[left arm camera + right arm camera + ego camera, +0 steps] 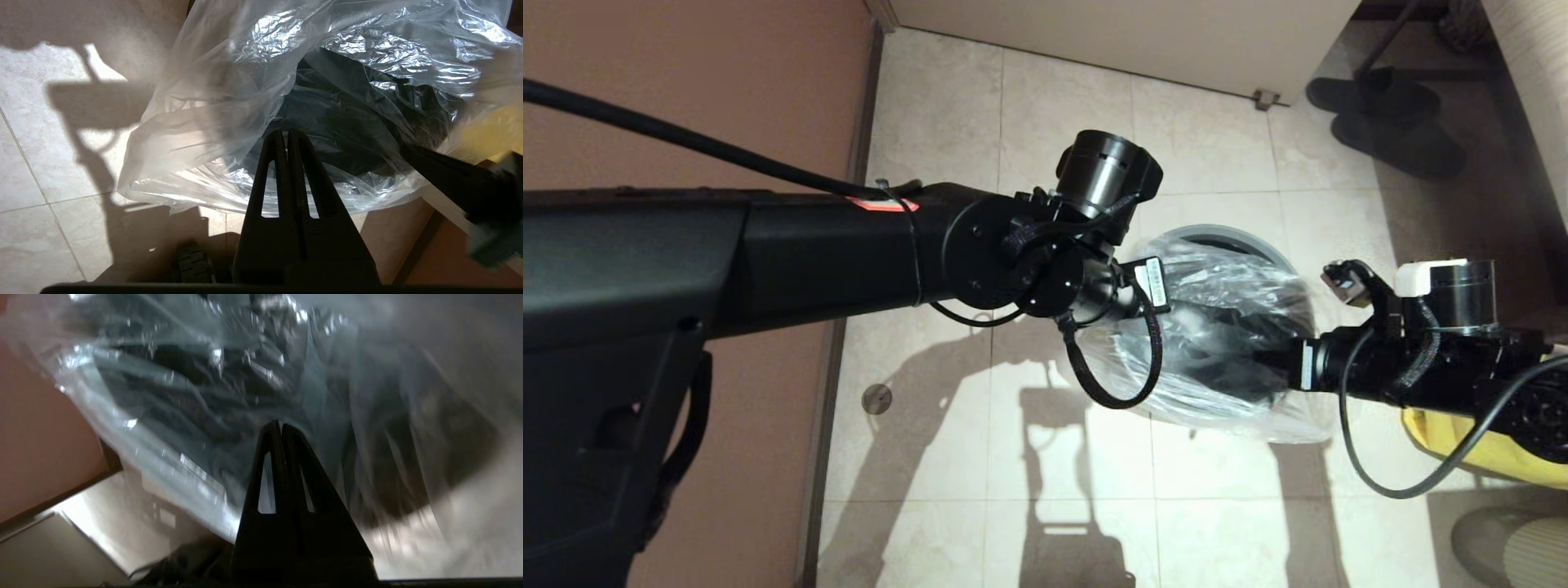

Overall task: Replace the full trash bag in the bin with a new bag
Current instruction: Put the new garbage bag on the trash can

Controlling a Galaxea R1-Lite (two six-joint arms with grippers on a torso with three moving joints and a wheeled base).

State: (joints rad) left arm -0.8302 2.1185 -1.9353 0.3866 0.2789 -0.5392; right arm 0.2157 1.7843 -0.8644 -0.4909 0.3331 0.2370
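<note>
The new bag point(1225, 286), clear and crinkly, hangs spread over the grey bin, whose light rim point(1217, 233) shows behind it. My left arm reaches in from the left; its gripper point(287, 132) is shut, pinching the film of the new bag point(229, 102) at its near edge. From the right comes my right gripper point(1262, 359), showing dark through the plastic. In its wrist view that gripper point(281, 424) is shut, with the new bag point(184, 396) wrapped all round it. The bin's dark inside shows only dimly through the bag.
An opaque yellow bag point(1445, 441) lies on the tiled floor under my right arm. Dark slippers point(1388, 98) sit at the back right. A brown wall point(686, 82) runs along the left, and a round floor drain point(876, 398) lies near it.
</note>
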